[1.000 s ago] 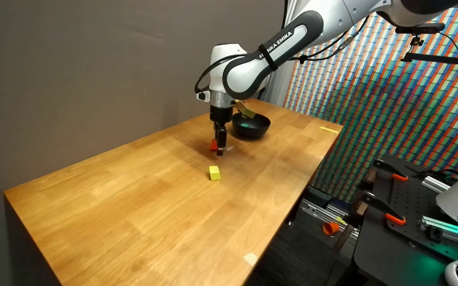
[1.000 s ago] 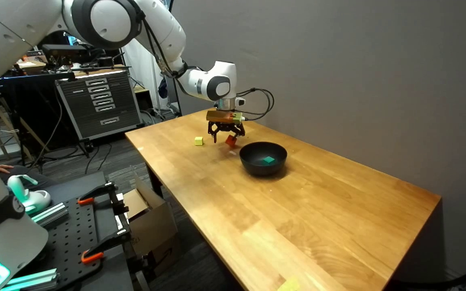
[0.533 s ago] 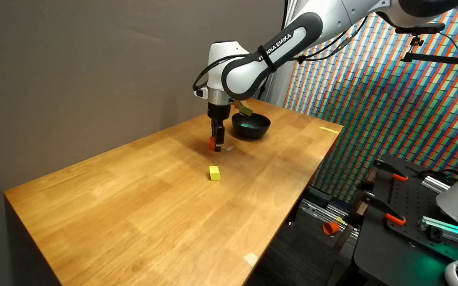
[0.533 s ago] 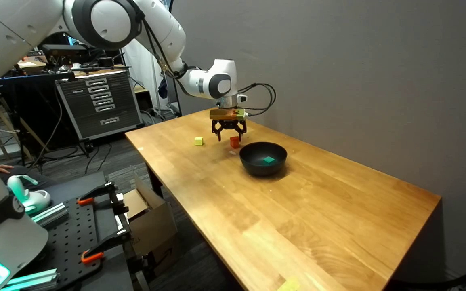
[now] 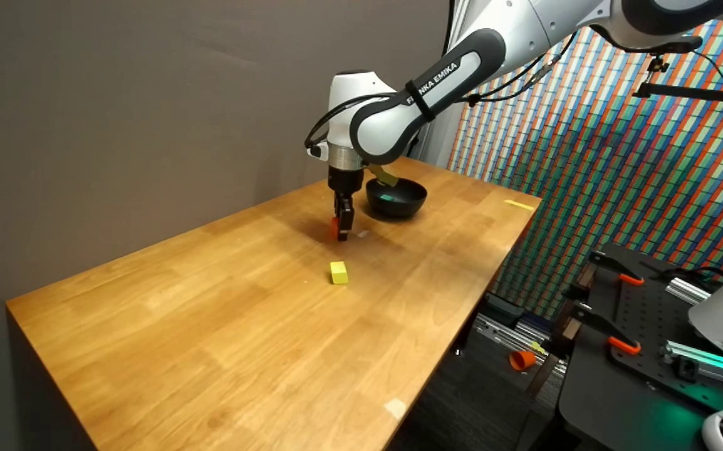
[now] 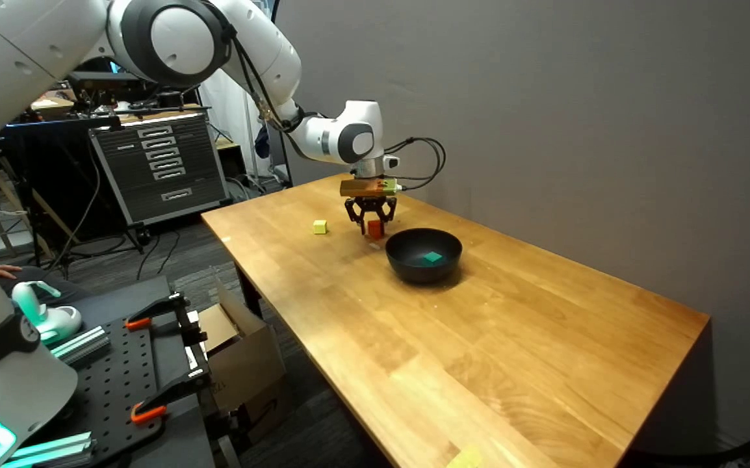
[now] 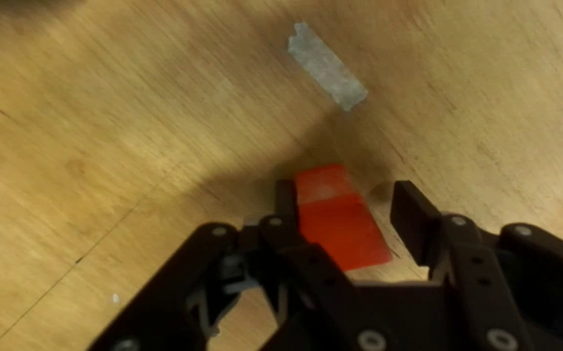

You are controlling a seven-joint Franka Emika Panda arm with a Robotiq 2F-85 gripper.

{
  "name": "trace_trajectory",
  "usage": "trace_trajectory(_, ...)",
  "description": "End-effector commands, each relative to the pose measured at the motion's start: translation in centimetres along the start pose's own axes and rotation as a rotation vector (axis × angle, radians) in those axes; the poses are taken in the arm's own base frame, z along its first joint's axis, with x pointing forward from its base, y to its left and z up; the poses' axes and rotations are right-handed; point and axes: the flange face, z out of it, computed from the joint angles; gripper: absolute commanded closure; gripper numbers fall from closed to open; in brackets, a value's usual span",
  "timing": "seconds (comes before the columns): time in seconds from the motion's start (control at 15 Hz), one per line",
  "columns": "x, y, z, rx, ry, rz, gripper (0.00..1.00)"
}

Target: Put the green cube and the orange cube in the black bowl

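Observation:
The orange cube (image 7: 342, 234) sits on the table between the fingers of my gripper (image 7: 346, 197). In the wrist view the left finger lies against the cube or very near it, while a gap of bare wood separates the right finger (image 7: 414, 219) from it. The jaws are partly closed but not gripping. Both exterior views show the orange cube (image 6: 375, 229) low at the fingertips, partly covered by a finger. Close by stands the black bowl (image 6: 407, 268), with the green cube (image 6: 432, 257) inside it.
A yellow cube (image 5: 338, 272) lies on the table a short way from the gripper. Near the fingers a strip of grey tape (image 7: 328, 68) is stuck to the wood. A grey wall (image 6: 544, 130) runs along the table's back edge.
The gripper rose slightly, then came down, shifting a little toward the bowl. Its fingers have drawn closer together around the orange cube. The cube, tilted a second ago, now stands level.

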Motion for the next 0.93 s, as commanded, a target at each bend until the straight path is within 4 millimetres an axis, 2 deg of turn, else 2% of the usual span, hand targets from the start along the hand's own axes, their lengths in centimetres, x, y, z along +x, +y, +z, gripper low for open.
trace_trajectory(0.0, 0.7, 0.3, -0.7, -0.090, -0.054, -0.045, 0.75)
trace_trajectory(0.07, 0.5, 0.5, -1.5, -0.104, -0.084, -0.062, 0.82)
trace_trajectory(0.33, -1.4, 2.1, -4.6, -0.152, -0.189, -0.041, 0.83)
trace_trajectory(0.6, -5.4, 5.3, -8.8, -0.234, -0.259, 0.113, 0.83)
trace_trajectory(0.8, -8.4, 7.1, -10.6, -0.253, -0.293, 0.237, 0.82)
trace_trajectory(0.87, -9.2, 7.4, -11.1, -0.234, -0.296, 0.265, 0.33)
